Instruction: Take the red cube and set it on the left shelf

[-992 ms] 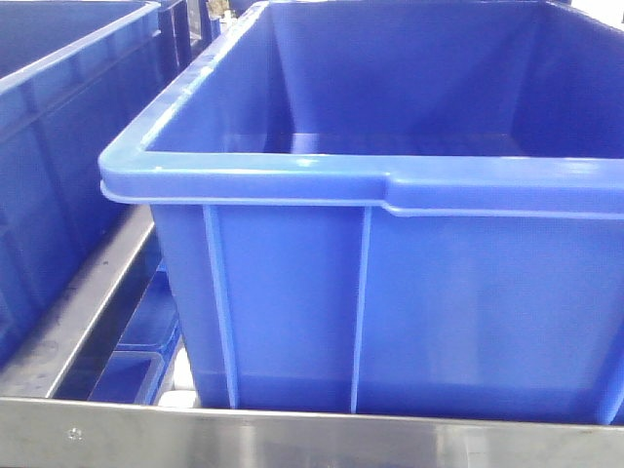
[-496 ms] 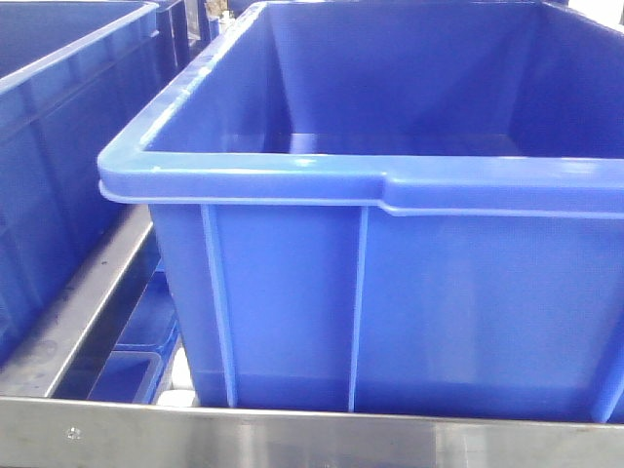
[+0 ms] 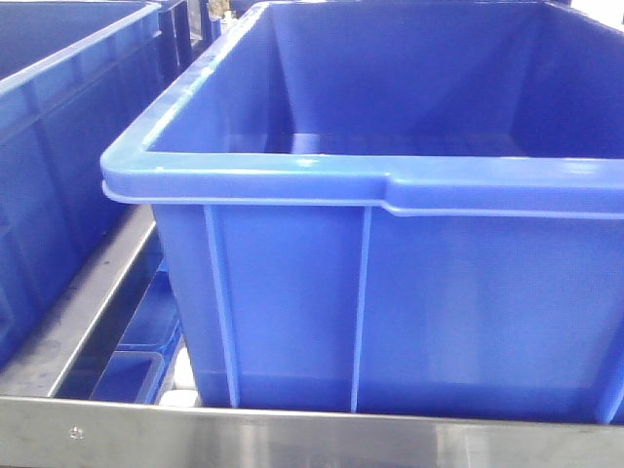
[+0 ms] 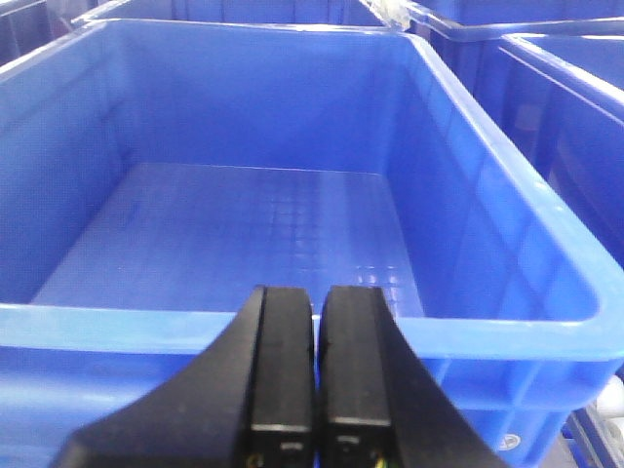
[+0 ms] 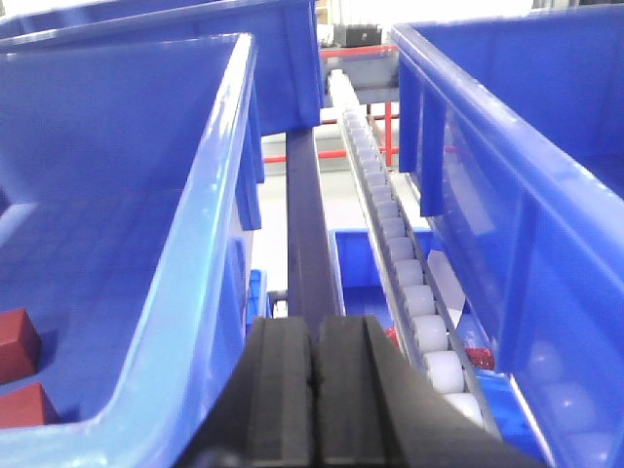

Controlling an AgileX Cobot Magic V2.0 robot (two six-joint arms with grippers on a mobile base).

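Two red cubes lie close to the near right corner of a blue bin in the right wrist view, one [image 5: 17, 343] behind the other [image 5: 24, 405]. My right gripper [image 5: 314, 336] is shut and empty, above the gap between that bin [image 5: 210, 224] and a second bin to its right. My left gripper [image 4: 316, 307] is shut and empty, just in front of the near rim of an empty blue bin [image 4: 292, 327]. No cube or gripper shows in the front view.
The front view is filled by a large blue bin [image 3: 390, 185] on a metal shelf frame [image 3: 292, 439], with another bin [image 3: 58, 146] to its left. A white roller track [image 5: 405, 292] and a dark rail [image 5: 307, 234] run between bins. Lower blue bins sit beneath.
The front view has shifted very slightly sideways between frames. Nothing else has visibly changed.
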